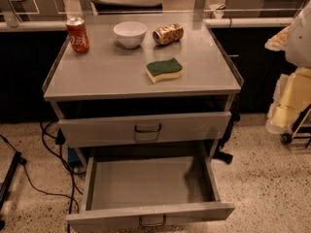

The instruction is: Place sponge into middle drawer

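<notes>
The sponge (164, 69), dark green on top with pale yellow foam below, lies flat on the grey cabinet top (107, 72), right of centre and near the front edge. The middle drawer (146, 182), the lower of the two grey drawers, is pulled wide open towards me and has nothing inside; its dark loop handle (152, 222) is at the bottom of the view. My open gripper shows at the right edge.
The upper drawer (146, 128) is shut. On the cabinet top's far side stand a red soda can (77, 34), a white bowl (129, 34) and a crushed gold can (168, 34). Black cables (51, 144) trail on the floor at left. A wheeled cart stands at right.
</notes>
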Controlling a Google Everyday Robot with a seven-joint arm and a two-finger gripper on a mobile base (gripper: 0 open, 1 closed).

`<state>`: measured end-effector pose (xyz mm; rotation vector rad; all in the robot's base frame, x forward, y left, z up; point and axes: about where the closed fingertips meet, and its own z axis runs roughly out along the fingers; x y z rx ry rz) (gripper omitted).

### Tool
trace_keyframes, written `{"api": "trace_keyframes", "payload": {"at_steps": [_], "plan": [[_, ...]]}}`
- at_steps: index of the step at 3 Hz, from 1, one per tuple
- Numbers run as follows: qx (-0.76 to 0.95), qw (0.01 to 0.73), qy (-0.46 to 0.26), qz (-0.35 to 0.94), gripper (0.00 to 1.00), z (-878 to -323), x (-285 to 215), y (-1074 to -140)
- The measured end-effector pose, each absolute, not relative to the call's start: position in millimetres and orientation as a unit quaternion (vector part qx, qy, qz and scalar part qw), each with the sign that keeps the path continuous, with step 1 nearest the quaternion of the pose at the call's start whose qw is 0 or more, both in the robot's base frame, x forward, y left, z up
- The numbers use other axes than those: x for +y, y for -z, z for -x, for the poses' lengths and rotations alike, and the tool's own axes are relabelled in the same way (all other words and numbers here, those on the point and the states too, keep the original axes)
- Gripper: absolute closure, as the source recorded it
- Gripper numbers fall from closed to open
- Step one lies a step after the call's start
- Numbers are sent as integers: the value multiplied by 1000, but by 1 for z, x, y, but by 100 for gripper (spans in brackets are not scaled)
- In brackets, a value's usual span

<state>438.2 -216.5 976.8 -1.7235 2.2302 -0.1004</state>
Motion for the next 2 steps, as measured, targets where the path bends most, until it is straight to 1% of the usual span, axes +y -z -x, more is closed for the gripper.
{"api": "trace_keyframes", "payload": {"at_steps": [1, 2], "plan": [[781, 160, 35, 603, 0, -438, -216, -977], [799, 186, 31, 572, 0, -453, -222, -974]]}}
